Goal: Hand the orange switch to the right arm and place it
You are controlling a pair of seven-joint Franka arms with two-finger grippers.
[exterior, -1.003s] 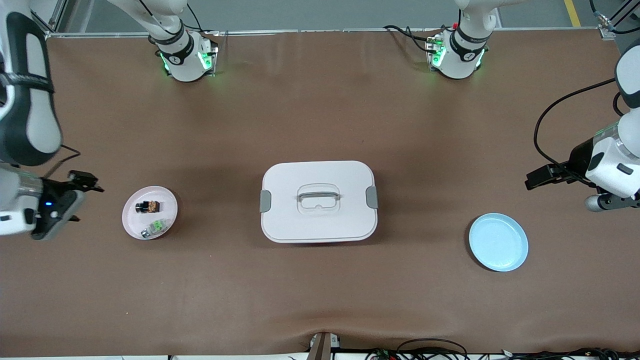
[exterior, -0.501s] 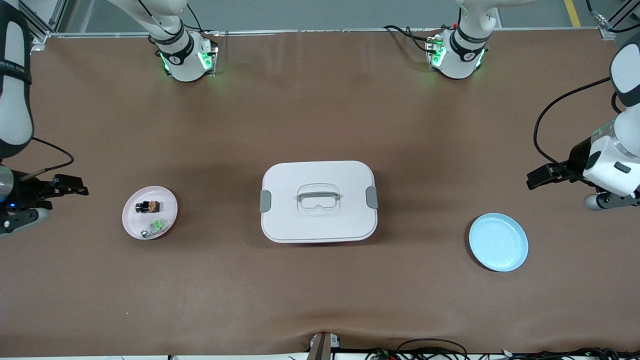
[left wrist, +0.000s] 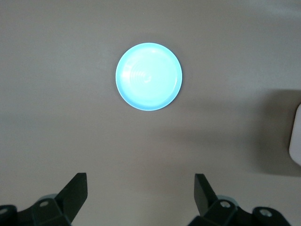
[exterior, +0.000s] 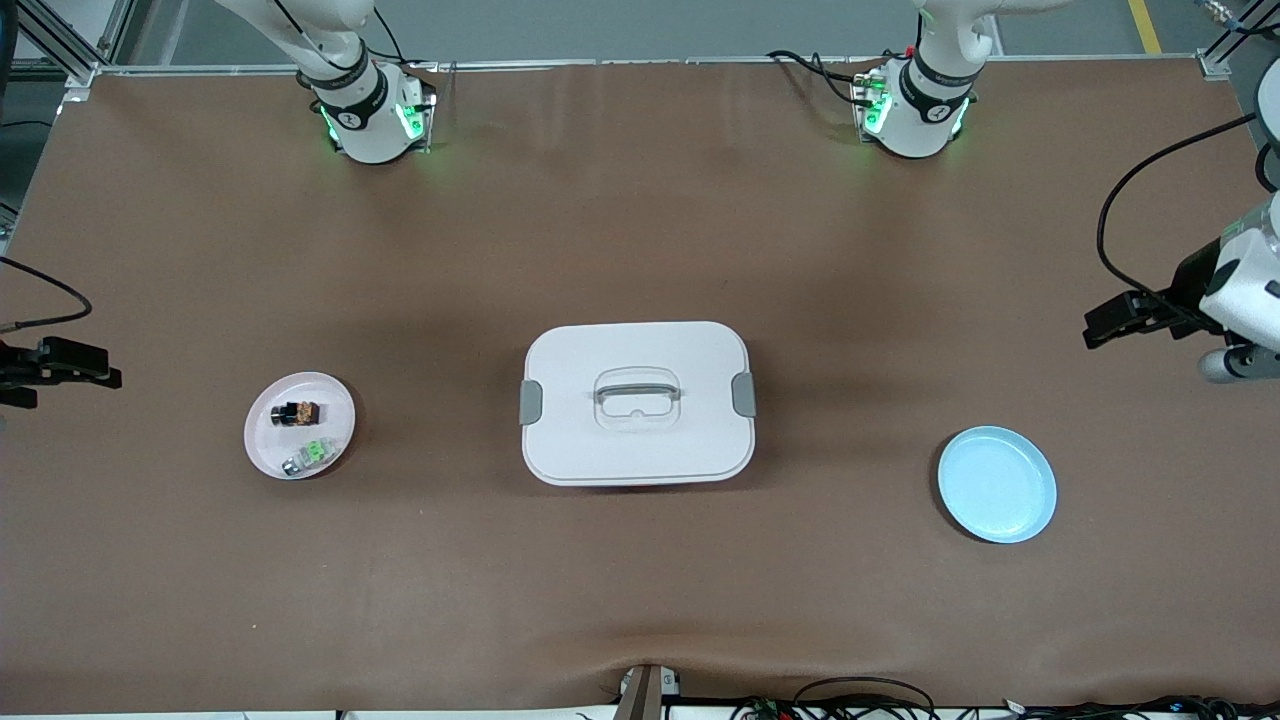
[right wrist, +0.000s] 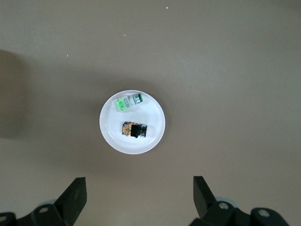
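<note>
Both switches on pink plate [right wrist: 132,121], front and right wrist views.

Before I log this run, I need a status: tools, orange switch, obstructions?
Left tool and right tool open, empty. Orange switch on pink plate beside green switch. Nothing blocking it.

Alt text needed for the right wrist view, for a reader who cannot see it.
A small white plate on the brown table holds the orange switch and a green switch lying apart. The right gripper hangs above with its jaws wide open, holding nothing.
</note>
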